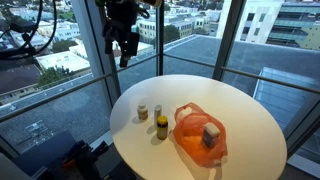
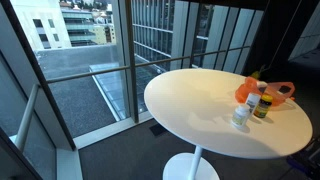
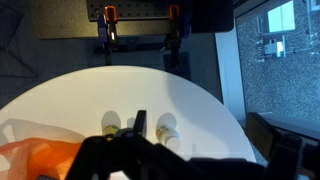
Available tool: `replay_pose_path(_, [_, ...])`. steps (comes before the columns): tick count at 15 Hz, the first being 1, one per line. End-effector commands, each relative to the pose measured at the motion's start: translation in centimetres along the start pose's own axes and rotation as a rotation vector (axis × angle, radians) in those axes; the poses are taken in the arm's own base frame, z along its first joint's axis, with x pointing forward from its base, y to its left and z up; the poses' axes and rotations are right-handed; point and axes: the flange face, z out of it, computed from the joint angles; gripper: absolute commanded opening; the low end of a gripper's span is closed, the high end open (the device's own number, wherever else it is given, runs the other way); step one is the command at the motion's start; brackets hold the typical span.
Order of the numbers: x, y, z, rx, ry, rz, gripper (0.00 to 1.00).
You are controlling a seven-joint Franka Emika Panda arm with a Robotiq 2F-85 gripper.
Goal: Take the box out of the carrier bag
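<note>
An orange carrier bag (image 1: pixel 192 140) lies on the round white table (image 1: pixel 240 110), near its front edge. A small pale box (image 1: pixel 211 133) sits inside the bag's open top. The bag also shows in an exterior view (image 2: pixel 272 92) and at the lower left of the wrist view (image 3: pixel 35 160). An edge of the box shows in the wrist view. My gripper (image 1: pixel 124 52) hangs high above the table's far left side, well apart from the bag. Its fingers look open and empty. In the wrist view it is only a dark silhouette along the bottom.
Three small bottles stand beside the bag: two pale ones (image 1: pixel 143 112) (image 1: pixel 157 111) and a dark one with a yellow label (image 1: pixel 162 128). Two of them show in the wrist view (image 3: pixel 165 125). Glass window walls and a railing surround the table.
</note>
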Motion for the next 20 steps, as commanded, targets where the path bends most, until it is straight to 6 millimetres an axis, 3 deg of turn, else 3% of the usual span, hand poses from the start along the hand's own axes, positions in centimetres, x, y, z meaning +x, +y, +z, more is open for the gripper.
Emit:
replay_pose_path(1, [0.0, 0.0, -0.1, 0.0, 0.001, 0.0, 1.0])
replay_pose_path(6, [0.0, 0.0, -0.2, 0.0, 0.002, -0.001, 1.0])
replay_pose_path(12, [2.1, 0.8, -1.5, -0.002, 0.047, 0.048, 1.0])
replay_pose_path(15, [3.5, 2.1, -2.0, 0.001, 0.072, 0.084, 1.0])
replay_pose_path(20, [6.5, 6.0, -2.4, 0.0, 0.139, 0.18, 1.0])
